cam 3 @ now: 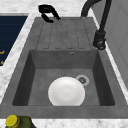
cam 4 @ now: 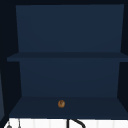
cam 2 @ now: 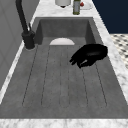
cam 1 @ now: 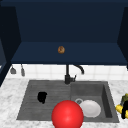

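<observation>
I note the left hand (cam 1: 42,97) hovering over the sink (cam 1: 27,105) drainboard left of the faucet (cam 1: 67,75), fingers loosely curled, holding nothing.

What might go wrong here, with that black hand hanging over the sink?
The left hand hovers over the ribbed draining board with curled fingers holding nothing; a clumsy drop might knock it against the board. The white plate lies in the basin by the drain, so a reach there may scrape or chip it. The tap stands close by and might get bumped.
</observation>
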You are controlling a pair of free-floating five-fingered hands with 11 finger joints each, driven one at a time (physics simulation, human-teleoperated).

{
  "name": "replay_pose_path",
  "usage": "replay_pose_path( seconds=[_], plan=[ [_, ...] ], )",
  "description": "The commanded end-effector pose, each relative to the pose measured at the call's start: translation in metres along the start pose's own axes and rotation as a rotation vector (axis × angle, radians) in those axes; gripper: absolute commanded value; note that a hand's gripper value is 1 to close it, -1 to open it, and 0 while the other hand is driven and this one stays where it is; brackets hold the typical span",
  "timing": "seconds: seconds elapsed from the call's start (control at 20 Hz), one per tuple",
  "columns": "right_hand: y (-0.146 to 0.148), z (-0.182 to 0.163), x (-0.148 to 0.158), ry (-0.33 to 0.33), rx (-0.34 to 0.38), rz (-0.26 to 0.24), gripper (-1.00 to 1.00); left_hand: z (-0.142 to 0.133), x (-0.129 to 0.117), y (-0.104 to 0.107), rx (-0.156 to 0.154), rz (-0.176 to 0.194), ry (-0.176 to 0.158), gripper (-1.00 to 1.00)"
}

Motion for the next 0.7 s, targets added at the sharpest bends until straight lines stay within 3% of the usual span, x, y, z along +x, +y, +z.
replay_pose_path(
  seconds=[0.0, 0.65],
  plan=[
    [-0.009, -0.009, -0.017, -0.075, -0.040, -0.007, 1.00, 0.000, 0.000, 0.000, 0.000, 0.000, 0.000, 0.00],
    [-0.018, -0.038, -0.063, -0.137, -0.030, 0.008, 1.00, 0.000, 0.000, 0.000, 0.000, 0.000, 0.000, 0.00]
  ],
)
